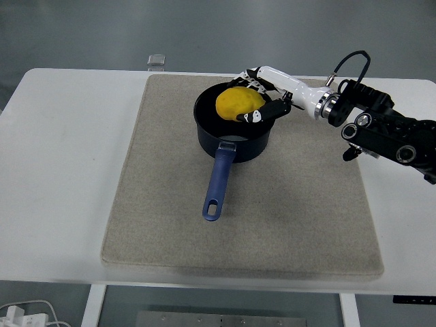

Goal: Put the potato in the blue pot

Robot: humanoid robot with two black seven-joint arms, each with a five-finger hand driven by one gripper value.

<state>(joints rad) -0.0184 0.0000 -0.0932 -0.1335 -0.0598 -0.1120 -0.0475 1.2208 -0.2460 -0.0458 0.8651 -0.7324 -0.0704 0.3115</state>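
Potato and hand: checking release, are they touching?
Touching. The head view shows the right hand with fingers wrapped around the potato over the blue pot.
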